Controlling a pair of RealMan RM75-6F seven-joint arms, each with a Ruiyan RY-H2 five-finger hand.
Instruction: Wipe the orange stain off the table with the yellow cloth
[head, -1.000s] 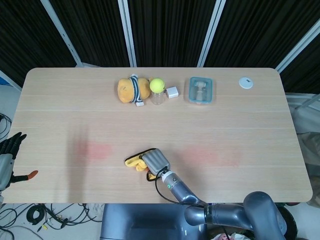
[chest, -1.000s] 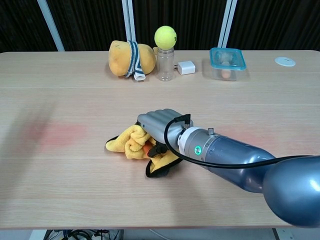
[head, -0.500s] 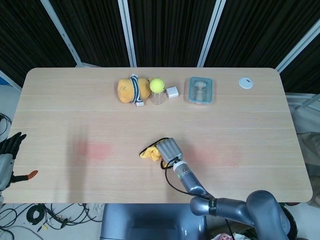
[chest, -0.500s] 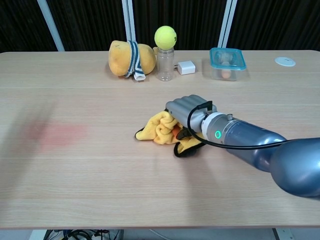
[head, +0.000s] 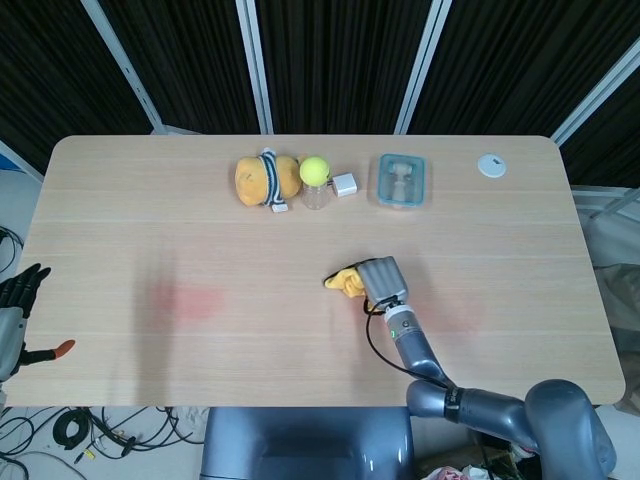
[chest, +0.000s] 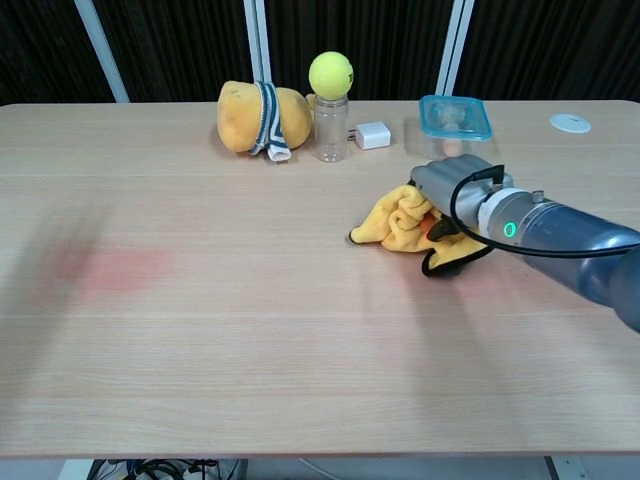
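The right hand (chest: 455, 190) presses the crumpled yellow cloth (chest: 395, 222) onto the wooden bench (chest: 300, 340), right of centre. The faint orange stain (chest: 120, 268) lies well apart to the left. Behind, along the far edge, a clear plastic bottle (chest: 330, 128) stands left of a lidded clear food container (chest: 455, 117).

Bright, even overhead light on the tabletop (head: 120, 220); soft, short shadows only. Black beyond the far edge. Sharp in both views, no motion blur. Mild glare on the silver forearm (chest: 590, 245). Slight barrel bend at the chest view's edges.
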